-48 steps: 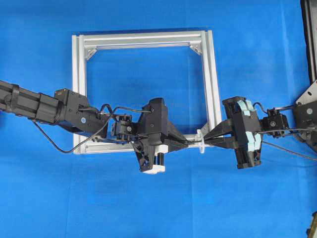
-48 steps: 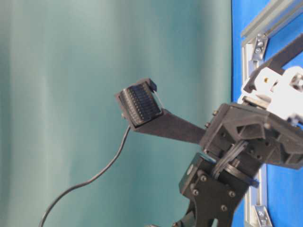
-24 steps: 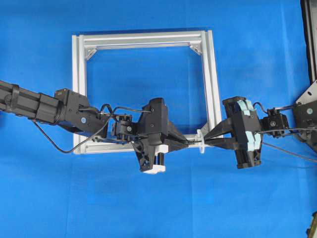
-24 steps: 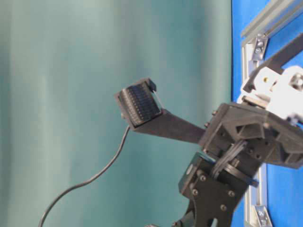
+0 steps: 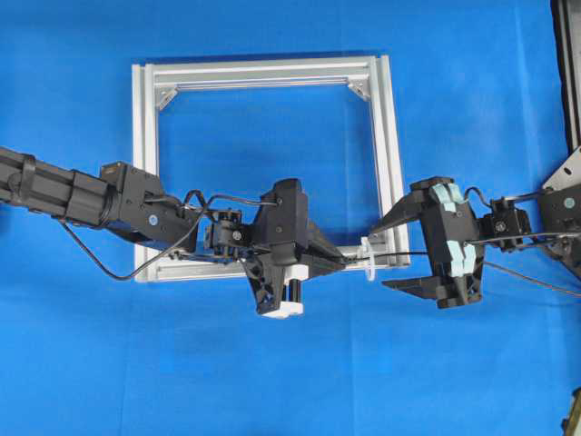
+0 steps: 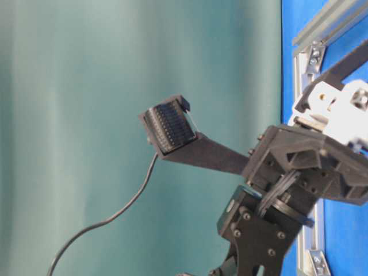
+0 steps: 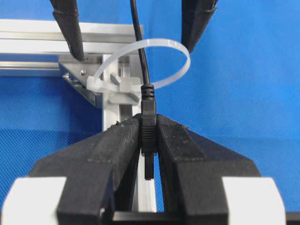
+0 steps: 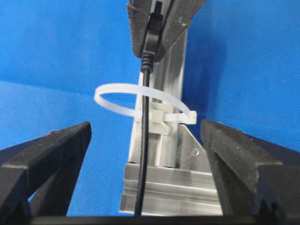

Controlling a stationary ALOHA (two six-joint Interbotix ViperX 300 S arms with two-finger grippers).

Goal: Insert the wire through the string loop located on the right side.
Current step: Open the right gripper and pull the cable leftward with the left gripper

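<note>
While the left claw (image 7: pixel 148 140) clamps the wire (image 7: pixel 140 51) threaded through the string loop (image 7: pixel 161 61), the right claw (image 5: pixel 397 251), spread open, has just let go of the wire.

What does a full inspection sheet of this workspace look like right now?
Surface: blue table, bare around the frame.
Job's things: black wire passes through the white string loop, which is fixed at a corner of the silver frame.
Clutter: nothing seen.
Grippers: left tool shut on the wire's plug; right tool open, one finger on each side of the wire, past the loop.
Cables: a loose black cable hangs by an arm in the table-level view.
Surroundings: teal backdrop.
</note>
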